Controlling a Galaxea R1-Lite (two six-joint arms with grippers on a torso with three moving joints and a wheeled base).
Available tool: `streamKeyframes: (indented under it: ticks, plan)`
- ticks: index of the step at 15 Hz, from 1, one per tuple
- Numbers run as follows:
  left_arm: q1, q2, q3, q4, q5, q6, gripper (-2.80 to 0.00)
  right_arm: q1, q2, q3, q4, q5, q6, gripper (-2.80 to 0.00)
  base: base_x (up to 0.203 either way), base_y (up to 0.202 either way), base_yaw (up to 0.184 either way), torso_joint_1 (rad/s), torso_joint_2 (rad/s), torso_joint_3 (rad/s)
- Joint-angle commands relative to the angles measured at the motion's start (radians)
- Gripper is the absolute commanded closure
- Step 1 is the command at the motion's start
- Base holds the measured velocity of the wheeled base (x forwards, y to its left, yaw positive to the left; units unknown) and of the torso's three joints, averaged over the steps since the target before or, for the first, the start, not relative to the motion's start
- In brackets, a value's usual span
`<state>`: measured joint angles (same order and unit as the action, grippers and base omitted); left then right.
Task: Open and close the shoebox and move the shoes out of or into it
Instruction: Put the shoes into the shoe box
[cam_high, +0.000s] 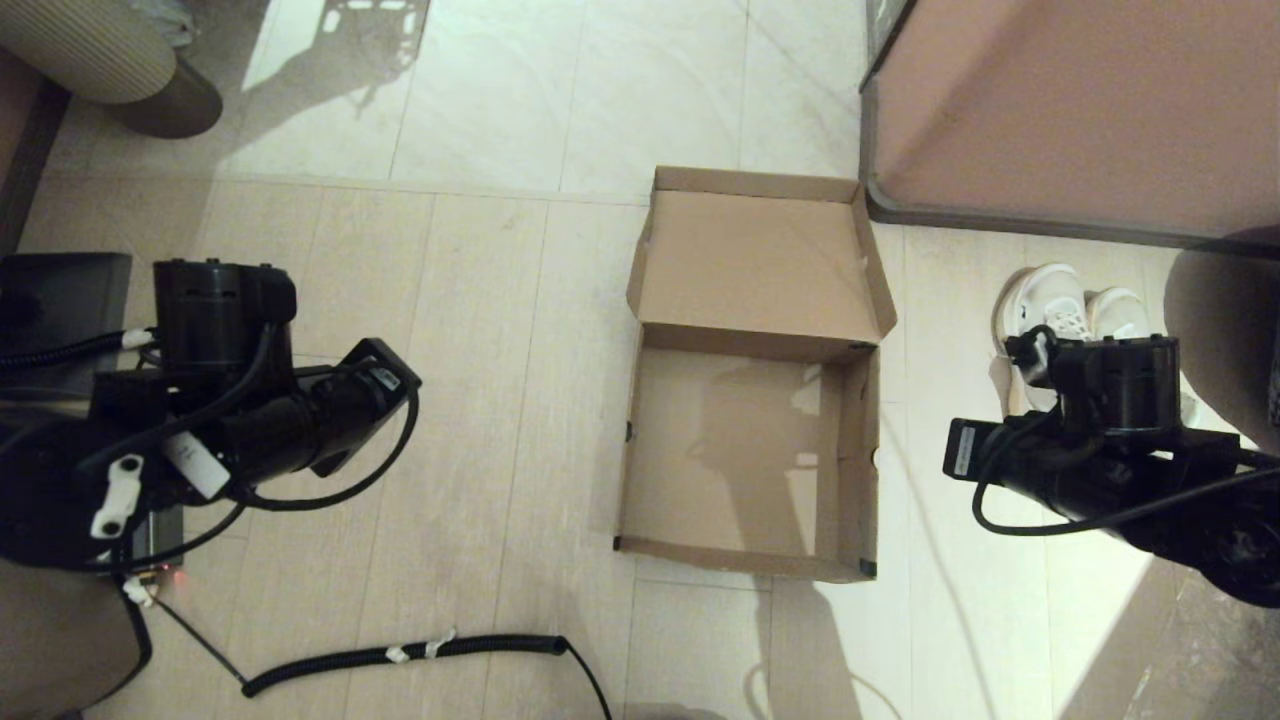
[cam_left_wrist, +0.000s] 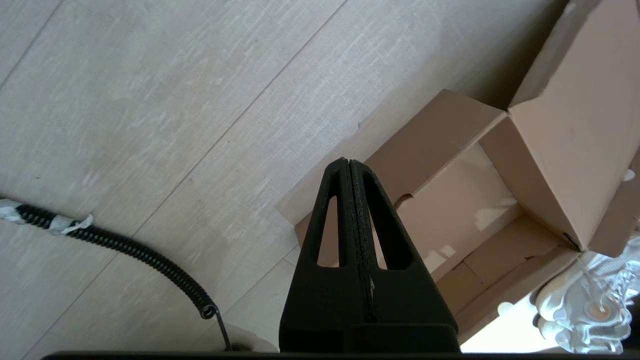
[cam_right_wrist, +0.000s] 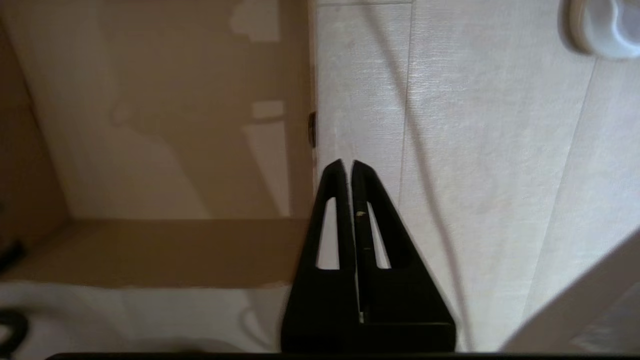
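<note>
Head view: shoebox (cam_high: 750, 480) open, floor (cam_high: 480, 350) around.

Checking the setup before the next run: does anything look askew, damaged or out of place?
Nothing stands out. The shoebox sits open and empty on the floor, lid folded back; the sneakers stand together beside it.

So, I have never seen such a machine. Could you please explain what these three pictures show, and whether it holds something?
It is a robot with two arms. One picture looks down from its head; the other two come from a camera on each wrist. On the floor stands an open, empty shoebox, with the shoes to its right. The black pincers are its grippers: the left gripper and the right gripper, both shut and holding nothing. A black coiled cable also lies there.
</note>
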<state>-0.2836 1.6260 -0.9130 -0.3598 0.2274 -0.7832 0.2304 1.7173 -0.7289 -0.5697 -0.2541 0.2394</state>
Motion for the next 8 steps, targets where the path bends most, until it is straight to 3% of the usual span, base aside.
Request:
streamKeyframes:
  ticks: [1, 8]
  plan:
    - [0.0, 0.01, 0.0, -0.007, 0.001, -0.005, 0.0, 0.06, 0.002, 0.017, -0.002, -0.012, 0.018, 0.0, 0.0, 0.0, 0.0, 0.0, 0.0, 0.0]
    - [-0.041, 0.136, -0.063, -0.034, 0.0, 0.015, 0.0, 0.127, 0.151, 0.019, -0.09, -0.013, 0.05, 0.0, 0.0, 0.0, 0.0, 0.0, 0.0, 0.0]
